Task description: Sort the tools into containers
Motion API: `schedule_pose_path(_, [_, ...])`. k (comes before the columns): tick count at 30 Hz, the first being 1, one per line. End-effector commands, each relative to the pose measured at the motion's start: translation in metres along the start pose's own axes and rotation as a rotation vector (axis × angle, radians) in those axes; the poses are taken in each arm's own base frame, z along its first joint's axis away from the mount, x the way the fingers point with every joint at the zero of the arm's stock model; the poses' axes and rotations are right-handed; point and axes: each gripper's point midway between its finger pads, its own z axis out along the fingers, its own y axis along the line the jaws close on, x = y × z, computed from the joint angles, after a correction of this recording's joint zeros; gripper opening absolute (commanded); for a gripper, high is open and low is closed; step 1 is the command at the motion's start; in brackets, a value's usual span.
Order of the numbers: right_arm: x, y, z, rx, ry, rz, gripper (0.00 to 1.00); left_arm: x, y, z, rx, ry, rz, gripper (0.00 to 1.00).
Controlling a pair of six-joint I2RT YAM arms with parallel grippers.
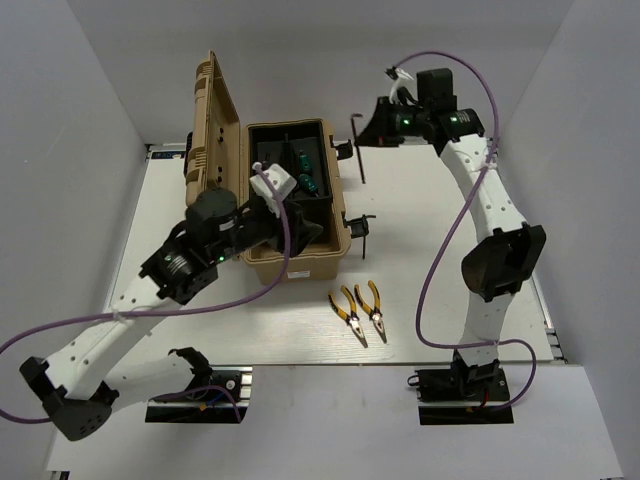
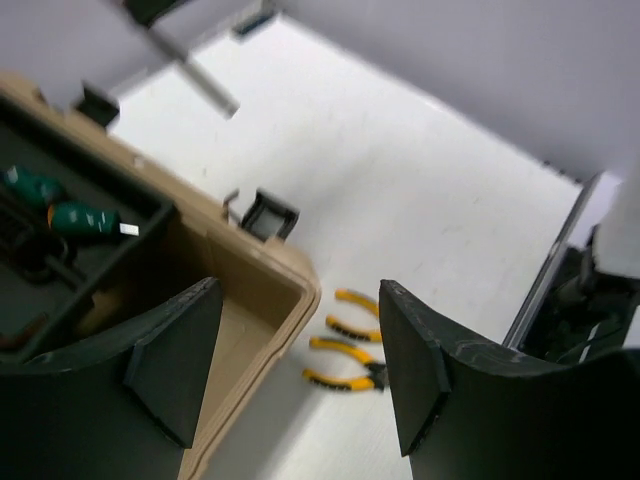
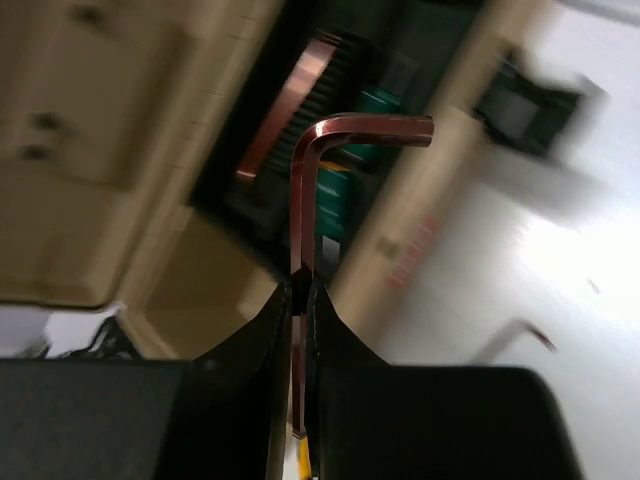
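Roughly by count: two yellow-handled pliers (image 1: 355,322), two dark L-shaped hex keys (image 3: 298,200), two green-handled screwdrivers (image 2: 80,217) and one tan toolbox (image 1: 295,262).

Pliers side by side on the white tabletop (image 1: 290,335), near the toolbox's front right corner, noses toward the arm bases, touched by neither arm. Screwdrivers already inside, in the black tray at the far end of the box. One hex key off the tabletop, pinched by its long leg in the right pincer (image 3: 300,292), fingers drawn narrow around it, bent end free beyond the tips. From above, held just beside the toolbox's far right rim; from the wrist, blurred box interior behind it.

Left pincer (image 2: 298,290) spread wide and gripping nothing, hovering over the toolbox's near right corner, pliers visible below between its fingers.

Toolbox in the middle-left of the tabletop, ribbed lid (image 1: 213,110) swung up and standing on the left side. Plain white walls (image 1: 90,90) on three sides.

Black latch (image 2: 268,215) hanging open off the box's right wall. Purple cables (image 1: 420,300) looping from both arms. Left arm covering part of the near compartment from above, so contents there not readable.
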Motion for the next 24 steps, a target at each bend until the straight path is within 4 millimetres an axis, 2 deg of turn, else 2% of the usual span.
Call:
schedule_pose_path(1, [-0.010,0.085,0.010,-0.335,0.000,-0.070,0.00,-0.048,-0.021,-0.026,0.094,-0.186,0.062,0.74])
schedule_pose_path(3, [-0.011,0.107,0.027,-0.415,-0.029,-0.091,0.00,-0.047,-0.024,-0.028,0.109,-0.215,0.069,0.74])
schedule_pose_path(4, [0.000,0.122,0.041,-0.465,0.015,-0.049,0.00,-0.054,-0.025,-0.036,0.111,-0.250,0.075,0.74])
schedule_pose_path(5, [-0.012,0.132,0.047,-0.497,-0.046,-0.095,0.00,-0.052,-0.025,-0.037,0.112,-0.261,0.077,0.74])
schedule_pose_path(6, [-0.012,0.137,0.052,-0.513,-0.050,-0.095,0.00,-0.059,-0.025,-0.041,0.104,-0.297,0.083,0.74])
schedule_pose_path(7, [-0.005,0.141,0.066,-0.532,-0.031,-0.066,0.00,-0.065,-0.025,-0.046,0.098,-0.322,0.075,0.74])
schedule_pose_path(10, [-0.014,0.169,0.079,-0.604,-0.085,-0.091,0.00,-0.068,-0.022,-0.054,0.078,-0.348,0.075,0.74])
schedule_pose_path(13, [-0.016,0.169,0.106,-0.560,-0.107,-0.031,0.00,-0.065,-0.019,-0.053,0.059,-0.334,0.070,0.74])
schedule_pose_path(15, [-0.018,0.156,0.129,-0.492,-0.133,0.012,0.00,-0.062,-0.017,-0.052,0.051,-0.324,0.058,0.74])
schedule_pose_path(16, [-0.011,0.155,0.137,-0.477,-0.120,0.025,0.00,-0.062,-0.017,-0.052,0.051,-0.324,0.057,0.74])
schedule_pose_path(17, [-0.008,0.144,0.151,-0.436,-0.127,0.041,0.00,-0.063,-0.015,-0.052,0.040,-0.325,0.056,0.74])
schedule_pose_path(21, [0.004,0.127,0.178,-0.342,-0.128,0.022,0.00,-0.058,-0.015,-0.049,0.041,-0.307,0.042,0.74])
schedule_pose_path(24, [0.008,0.123,0.189,-0.292,-0.134,-0.002,0.00,-0.054,-0.015,-0.045,0.041,-0.288,0.031,0.74])
